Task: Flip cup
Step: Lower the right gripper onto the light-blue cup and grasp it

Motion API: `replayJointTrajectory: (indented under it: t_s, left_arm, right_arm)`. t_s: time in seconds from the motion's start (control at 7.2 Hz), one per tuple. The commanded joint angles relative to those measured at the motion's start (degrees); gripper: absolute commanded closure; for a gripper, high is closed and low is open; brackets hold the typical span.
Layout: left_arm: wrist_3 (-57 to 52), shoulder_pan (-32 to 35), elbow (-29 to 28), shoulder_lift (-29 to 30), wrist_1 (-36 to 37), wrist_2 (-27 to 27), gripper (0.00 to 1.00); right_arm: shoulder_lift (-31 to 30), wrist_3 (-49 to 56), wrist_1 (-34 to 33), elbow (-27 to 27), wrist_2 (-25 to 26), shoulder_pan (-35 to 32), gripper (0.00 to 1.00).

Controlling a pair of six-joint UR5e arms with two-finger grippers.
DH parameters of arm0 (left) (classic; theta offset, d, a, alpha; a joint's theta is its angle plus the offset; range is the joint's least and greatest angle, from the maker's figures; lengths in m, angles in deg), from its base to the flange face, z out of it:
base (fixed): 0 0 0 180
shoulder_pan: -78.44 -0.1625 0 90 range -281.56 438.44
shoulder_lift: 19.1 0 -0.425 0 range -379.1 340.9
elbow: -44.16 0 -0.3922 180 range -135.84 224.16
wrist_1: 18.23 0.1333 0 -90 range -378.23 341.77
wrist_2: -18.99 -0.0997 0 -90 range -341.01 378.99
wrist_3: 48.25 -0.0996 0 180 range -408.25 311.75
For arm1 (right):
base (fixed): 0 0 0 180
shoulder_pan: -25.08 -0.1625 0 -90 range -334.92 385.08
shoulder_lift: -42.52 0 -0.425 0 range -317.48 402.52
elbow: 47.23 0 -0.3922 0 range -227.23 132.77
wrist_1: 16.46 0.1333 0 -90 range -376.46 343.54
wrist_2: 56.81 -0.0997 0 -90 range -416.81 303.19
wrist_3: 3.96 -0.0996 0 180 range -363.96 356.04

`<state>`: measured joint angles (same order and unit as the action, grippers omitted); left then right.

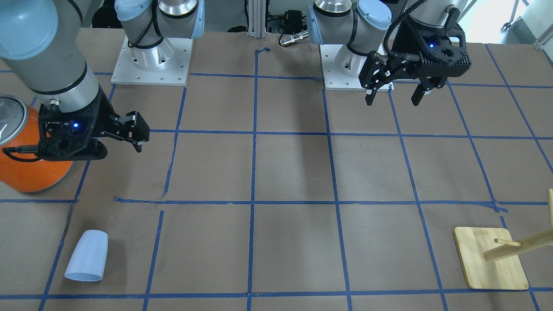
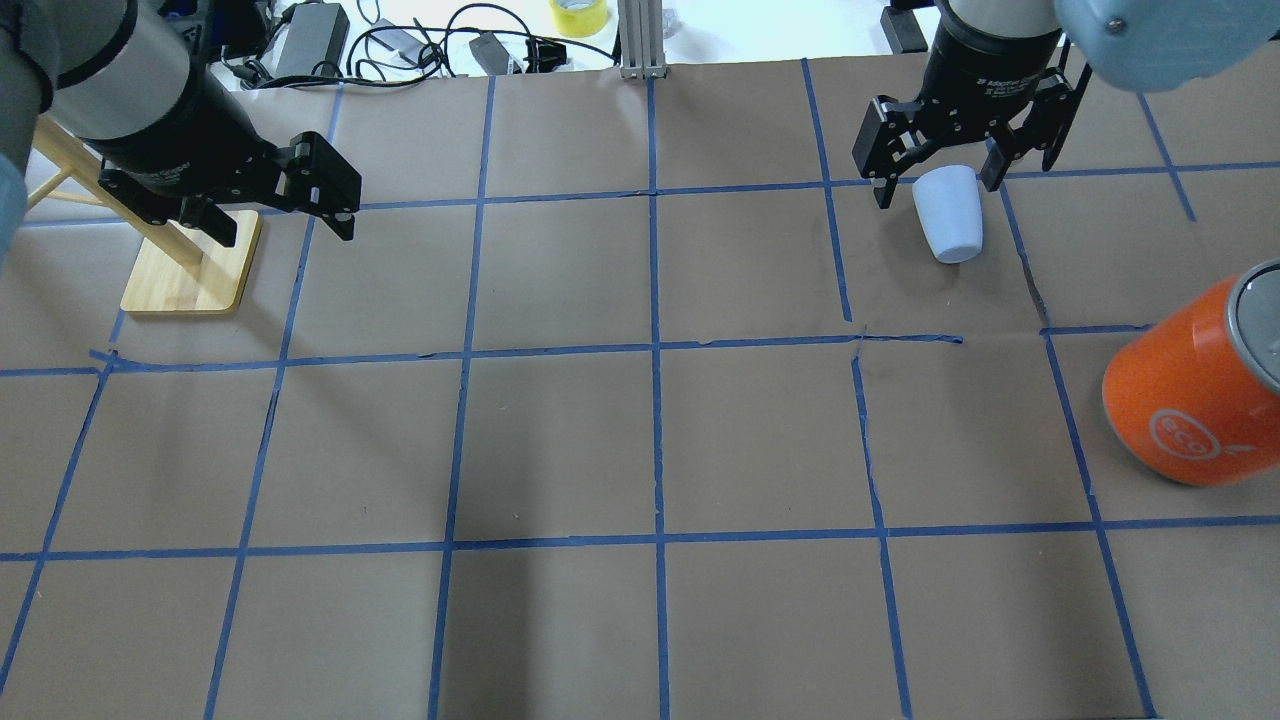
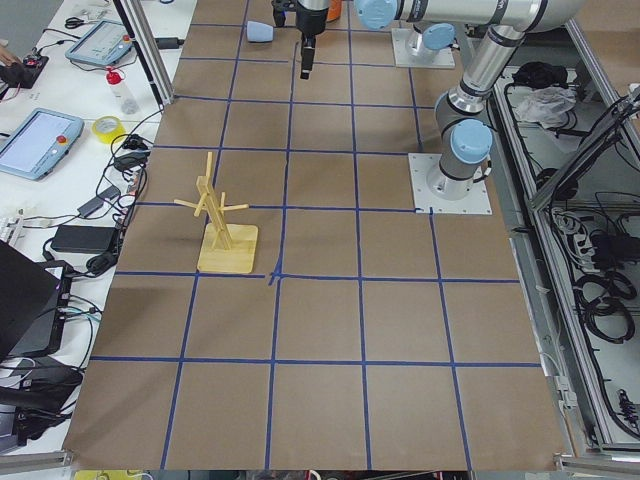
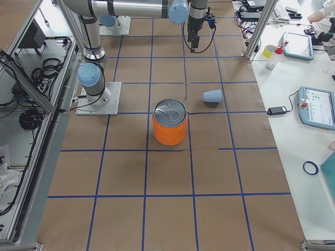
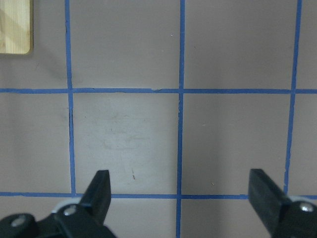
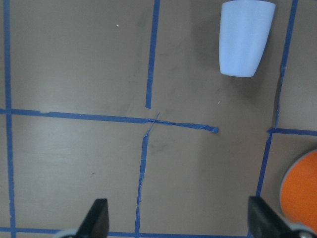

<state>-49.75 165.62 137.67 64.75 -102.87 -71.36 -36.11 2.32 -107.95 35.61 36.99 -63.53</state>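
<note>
From overhead, the right claw (image 2: 939,190) seems to straddle the wide end of the cup (image 2: 950,215). The front-facing view corrects this. There the claw hangs raised above the bench (image 2: 560,440) near the orange can (image 2: 1185,405). The cup lies on its side on the bench, near the can on the side away from the robot's base, apart from the claw and untouched. The right wrist view shows that claw spread wide with nothing in it. The cup lies ahead of it, narrow end nearer the can. The left claw (image 1: 394,100), well apart from the can, is likewise spread and empty. Its wrist view shows only taped bench and a corner of a wooden stand (image 5: 15,25).
</note>
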Motion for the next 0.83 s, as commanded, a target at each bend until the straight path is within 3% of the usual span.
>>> replayJointTrajectory:
  t_s: [0.0, 0.56, 0.69]
  left_arm:
    - [0.0, 0.0, 0.0, 0.0, 0.0, 0.0, 0.00]
    - [0.0, 0.0, 0.0, 0.0, 0.0, 0.0, 0.00]
    - [0.0, 0.0, 0.0, 0.0, 0.0, 0.0, 0.00]
  right_arm:
    - [5.0, 1.2, -8.9, 2.2, 1.1, 2.7, 0.00]
    - [16.4, 3.1, -24.7, 3.1, 2.4, 9.5, 0.00]
    - [19.3, 2.5, -31.4, 3.1, 2.2, 9.5, 0.00]
